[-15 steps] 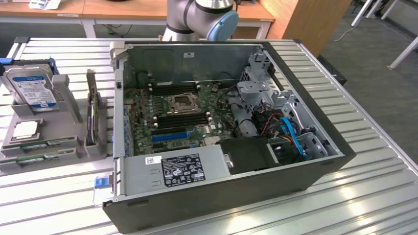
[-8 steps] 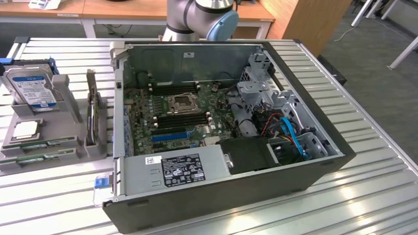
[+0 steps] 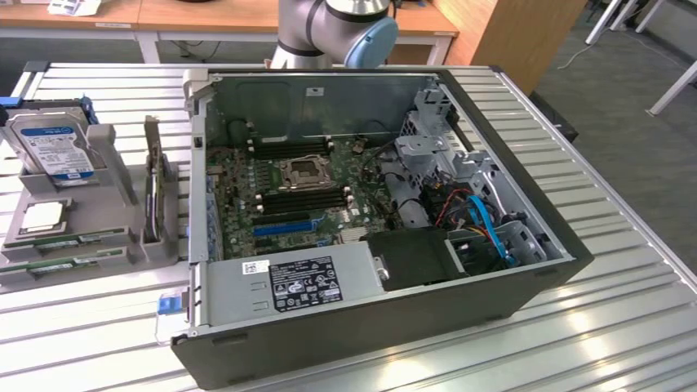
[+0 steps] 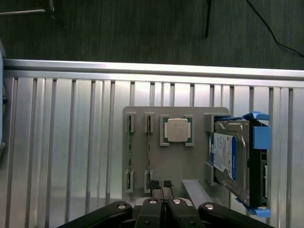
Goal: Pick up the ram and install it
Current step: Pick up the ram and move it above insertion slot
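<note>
Processor (image 4: 177,130) and hard drive (image 4: 232,159) stand beside the ram (image 4: 148,152); table (image 4: 61,142) open

Open PC case (image 3: 436,327) lies on the bench (image 3: 621,343); at its nine o'clock a grey holder (image 3: 109,208) carries a drive (image 3: 52,147) and CPU (image 3: 44,216).

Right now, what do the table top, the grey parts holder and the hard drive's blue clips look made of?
Table top: ribbed bare metal, likely aluminium, given streaky shine.
Parts holder: matte grey plastic, probably; no glare.
Blue clips: smooth moulded plastic, seemingly; uniform saturated colour.
</note>
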